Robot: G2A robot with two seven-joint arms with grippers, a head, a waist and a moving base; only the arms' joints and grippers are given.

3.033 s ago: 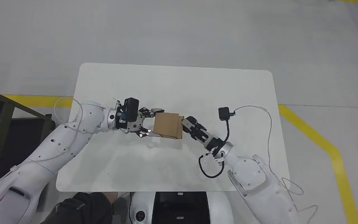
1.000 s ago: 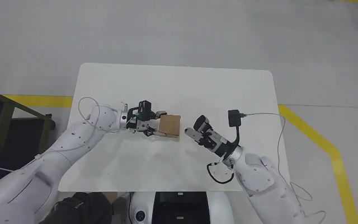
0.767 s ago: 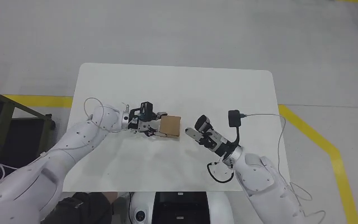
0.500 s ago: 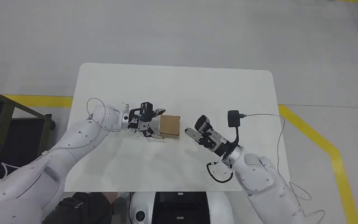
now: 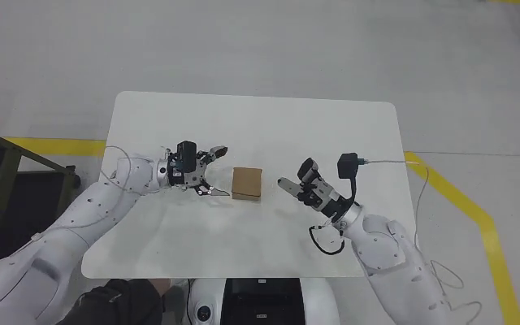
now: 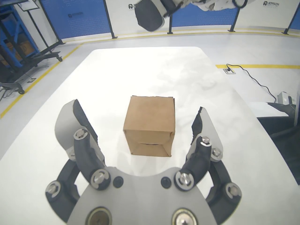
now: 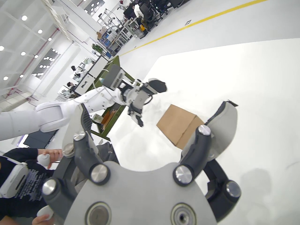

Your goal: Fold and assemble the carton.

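Our left gripper (image 5: 217, 171) sits with its two fingers (image 6: 70, 118) spread wide and nothing between them, pointing at the carton (image 6: 150, 120) from close by without touching it. We see the carton as a closed brown cardboard cube standing flat near the middle of the white table (image 5: 244, 122), a little toward the robot's edge. Its side toward the left gripper shows flaps folded in, with a dark slit across the lower part; the top face is shut and plain. On the opposite side our right gripper (image 5: 291, 175) is likewise spread and holds nothing, raised over the table and a little apart from the carton. The right wrist view shows the carton from above, one corner hidden by that gripper's own finger. Bare white tabletop lies between each gripper and the carton, so we have it flanked, one gripper to each side. Beyond the table, in the left wrist view, we make out blue fence panels (image 6: 77, 19) and white panels (image 6: 264, 15) carrying small logos, which we leave unread, yellow lines (image 6: 257, 66) on the pale floor, and a black cable (image 6: 252, 77) running from a floor socket (image 6: 230, 71). In the top view a green cart (image 5: 32, 154) stands off the table's left end, and a yellow floor stripe (image 5: 455, 191) passes the right end.
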